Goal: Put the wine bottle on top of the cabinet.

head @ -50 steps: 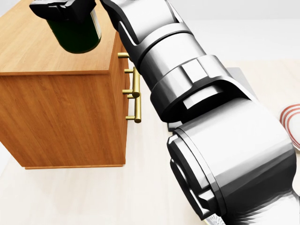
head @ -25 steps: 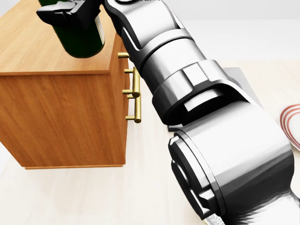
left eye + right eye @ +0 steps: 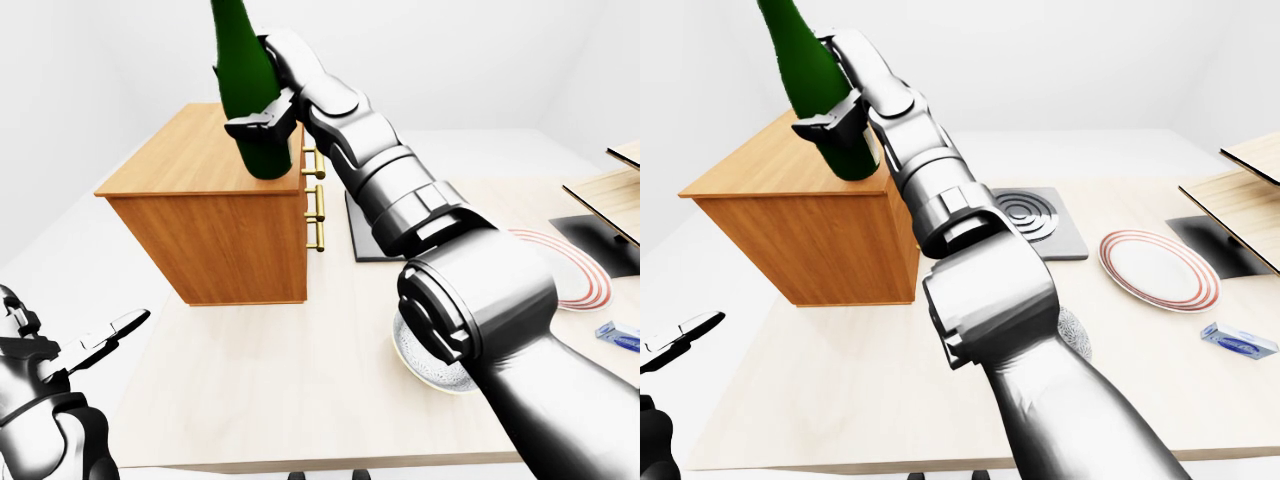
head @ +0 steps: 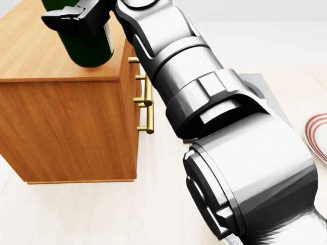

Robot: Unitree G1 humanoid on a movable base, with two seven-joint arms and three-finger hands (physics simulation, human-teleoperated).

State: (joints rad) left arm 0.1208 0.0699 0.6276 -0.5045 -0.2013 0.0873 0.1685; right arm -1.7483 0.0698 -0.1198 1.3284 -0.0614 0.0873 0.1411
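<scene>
A dark green wine bottle (image 3: 244, 88) stands nearly upright, leaning a little to the left, over the right edge of the wooden cabinet (image 3: 185, 152). My right hand (image 3: 263, 118) is shut round the bottle's lower body, with the arm reaching in from the bottom right. In the head view the bottle's base (image 4: 91, 57) sits at the cabinet top (image 4: 30, 53); whether it touches I cannot tell. My left hand (image 3: 112, 330) hangs open and empty at the lower left, off the table's edge.
Gold drawer handles (image 4: 148, 104) stick out of the cabinet's right face. On the table lie a dark square burner plate (image 3: 1032, 222), a red-rimmed plate (image 3: 1160, 270), a small blue box (image 3: 1238, 341) and a speckled bowl (image 3: 428, 362). Wooden shelves (image 3: 1252, 170) stand far right.
The bottle and my right hand have come down and slightly right in the head view, bringing the base closer to the cabinet top. The cabinet has stayed put.
</scene>
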